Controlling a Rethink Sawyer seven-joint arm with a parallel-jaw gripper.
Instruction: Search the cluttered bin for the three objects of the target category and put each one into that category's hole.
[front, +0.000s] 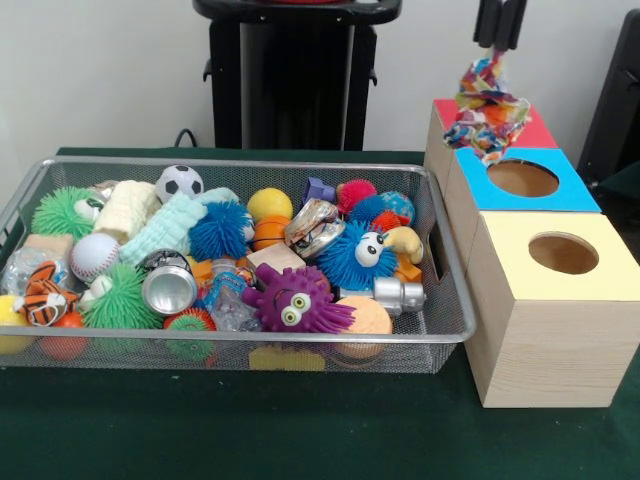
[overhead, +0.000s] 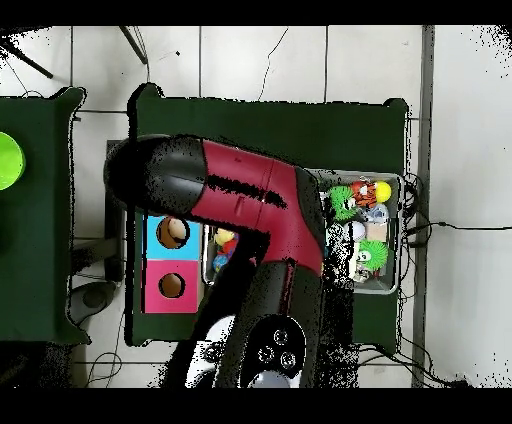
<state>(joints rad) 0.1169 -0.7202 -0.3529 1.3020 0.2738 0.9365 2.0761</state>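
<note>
My gripper (front: 497, 42) comes down at the top right and is shut on a multicoloured crumpled wrapper or cloth. It dangles high above the yellow-topped box. The yellow-topped box (front: 563, 253) with its own hole stands nearest the camera. In the overhead view the red and black arm (overhead: 250, 200) covers the gripper and what it holds; the blue box (overhead: 172, 233) and the red box (overhead: 171, 285) show beside it.
A wire mesh bin (front: 440, 300) left of the boxes holds several toys: a purple spiky monster (front: 295, 298), a blue fuzzy creature (front: 358, 255), a soccer ball (front: 179, 182), a baseball (front: 93, 256) and a metal can (front: 168, 288). A green cloth covers the table (front: 300, 430).
</note>
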